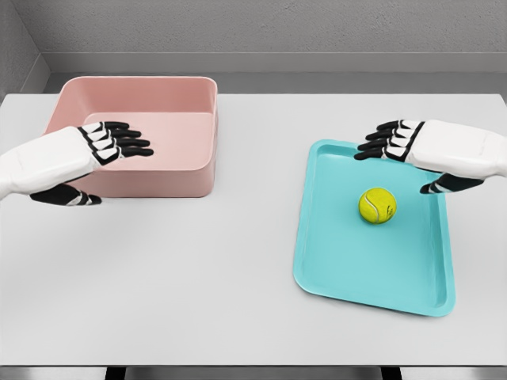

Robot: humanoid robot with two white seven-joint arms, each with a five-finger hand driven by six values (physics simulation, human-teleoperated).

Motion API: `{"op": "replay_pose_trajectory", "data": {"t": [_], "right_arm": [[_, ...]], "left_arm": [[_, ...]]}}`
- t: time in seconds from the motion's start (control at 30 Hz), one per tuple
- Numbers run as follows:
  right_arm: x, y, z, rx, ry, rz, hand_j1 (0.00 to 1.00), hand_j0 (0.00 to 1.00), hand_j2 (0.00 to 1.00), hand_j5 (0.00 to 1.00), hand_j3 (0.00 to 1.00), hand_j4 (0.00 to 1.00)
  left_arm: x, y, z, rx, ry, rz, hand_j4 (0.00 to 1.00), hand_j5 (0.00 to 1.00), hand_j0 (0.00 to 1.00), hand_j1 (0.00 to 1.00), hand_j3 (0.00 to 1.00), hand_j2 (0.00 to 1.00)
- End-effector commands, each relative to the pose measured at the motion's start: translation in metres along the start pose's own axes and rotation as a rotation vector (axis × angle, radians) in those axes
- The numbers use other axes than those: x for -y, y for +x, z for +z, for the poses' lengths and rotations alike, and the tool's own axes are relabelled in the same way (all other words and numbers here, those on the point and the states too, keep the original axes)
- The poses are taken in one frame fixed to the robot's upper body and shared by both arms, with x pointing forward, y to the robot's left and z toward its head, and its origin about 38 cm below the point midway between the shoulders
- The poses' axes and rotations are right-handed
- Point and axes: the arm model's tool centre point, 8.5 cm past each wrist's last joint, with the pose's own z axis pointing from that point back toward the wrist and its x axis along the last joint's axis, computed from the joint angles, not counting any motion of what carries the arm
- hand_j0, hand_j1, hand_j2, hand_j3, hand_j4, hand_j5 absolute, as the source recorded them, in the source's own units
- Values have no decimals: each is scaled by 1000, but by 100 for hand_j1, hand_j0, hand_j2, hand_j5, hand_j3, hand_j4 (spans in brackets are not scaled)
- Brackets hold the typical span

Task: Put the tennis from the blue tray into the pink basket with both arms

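A: Tennis ball (377, 205) lies in the blue tray (337, 273), near the middle, free. Why is the right hand (412, 149) there?

B: It hovers over the tray's far right part, fingers apart, holding nothing; probably ready to grasp.

A: And the left hand (91, 154)?

B: It waits over the pink basket (186, 95), fingers spread, empty. Between tray and basket only bare white table (238, 237); nothing blocks the way.

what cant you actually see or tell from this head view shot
- Pink basket floor, near-left part: hidden by the left hand in the head view.
- Blue tray far-right corner: covered by the right hand.
- Both forearms: cut off by the picture's side edges.
- Tennis ball underside: faces away.
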Motion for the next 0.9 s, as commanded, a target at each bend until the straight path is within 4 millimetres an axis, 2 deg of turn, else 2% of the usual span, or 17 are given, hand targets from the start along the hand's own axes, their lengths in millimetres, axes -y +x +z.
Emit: {"op": "replay_pose_trajectory", "data": {"t": [0.0, 0.13, 0.2, 0.4, 0.57, 0.87], "right_arm": [[0, -1, 2, -4, 7, -10, 100, 100, 100, 100, 100, 100], [-2, 0, -1, 2, 12, 0, 100, 100, 100, 100, 100, 100], [-10, 1, -4, 1, 31, 5, 100, 100, 100, 100, 100, 100], [-36, -19, -17, -29, 106, -69, 100, 100, 100, 100, 100, 100], [-56, -28, -25, -38, 180, -113, 100, 100, 100, 100, 100, 100], [-66, -33, -38, -35, 186, -141, 100, 100, 100, 100, 100, 100]], "left_arm": [[-2, -9, 9, -32, -5, 15, 100, 100, 100, 100, 100, 100], [-1, -15, 13, -54, -12, 16, 100, 100, 100, 100, 100, 100], [0, -15, 13, -54, -15, 17, 100, 100, 100, 100, 100, 100], [1, -14, 13, -52, -28, 10, 100, 100, 100, 100, 100, 100], [-1, -12, 15, -49, -48, -4, 100, 100, 100, 100, 100, 100], [3, -14, 29, -73, -176, -31, 100, 100, 100, 100, 100, 100]]}}
